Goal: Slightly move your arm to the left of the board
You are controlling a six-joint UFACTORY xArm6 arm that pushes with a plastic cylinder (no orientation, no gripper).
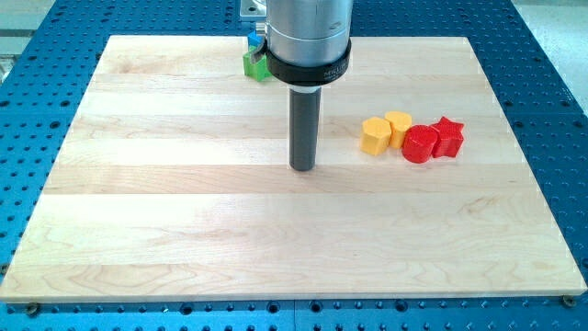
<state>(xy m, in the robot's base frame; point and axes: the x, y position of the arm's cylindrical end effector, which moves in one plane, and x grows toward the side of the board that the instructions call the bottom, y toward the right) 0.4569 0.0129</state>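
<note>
My tip point(302, 168) rests on the wooden board point(184, 230) near its middle. To the tip's right lies a tight row of blocks: a yellow hexagon block point(375, 136), a yellow rounded block point(399, 126), a red round block point(421, 144) and a red star block point(448, 137). The nearest, the yellow hexagon, is a short gap from the tip. A green block point(254, 65) sits at the board's top edge, partly hidden behind the arm's housing point(307, 41), with a bit of a blue block point(250, 41) just above it.
The board lies on a blue perforated table point(551, 55) that surrounds it on all sides. The arm's grey housing hangs over the board's top middle.
</note>
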